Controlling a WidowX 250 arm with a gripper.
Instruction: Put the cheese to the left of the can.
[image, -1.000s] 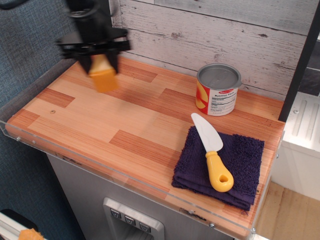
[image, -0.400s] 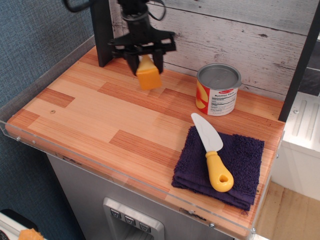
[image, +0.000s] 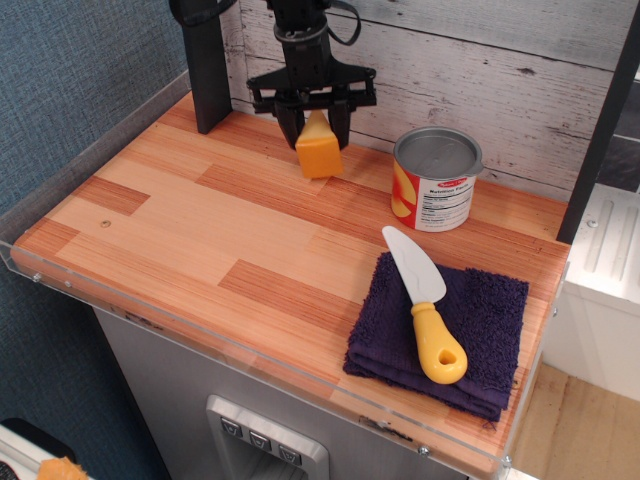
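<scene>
The cheese (image: 319, 152) is a small yellow-orange wedge with a paler pointed top. My black gripper (image: 315, 125) is shut on its upper part and holds it at the back of the wooden counter, its base at or just above the surface. The can (image: 436, 180), a short silver tin with a grey lid and a red, yellow and white label, stands to the right of the cheese with a gap between them.
A white knife with a yellow handle (image: 425, 304) lies on a folded dark purple cloth (image: 445, 334) at the front right. A black post (image: 206, 66) stands at the back left. A clear rim (image: 200, 333) edges the counter. A plank wall runs behind.
My gripper has carried the cheese from the far left back corner rightward and down, to a spot just left of the can.
</scene>
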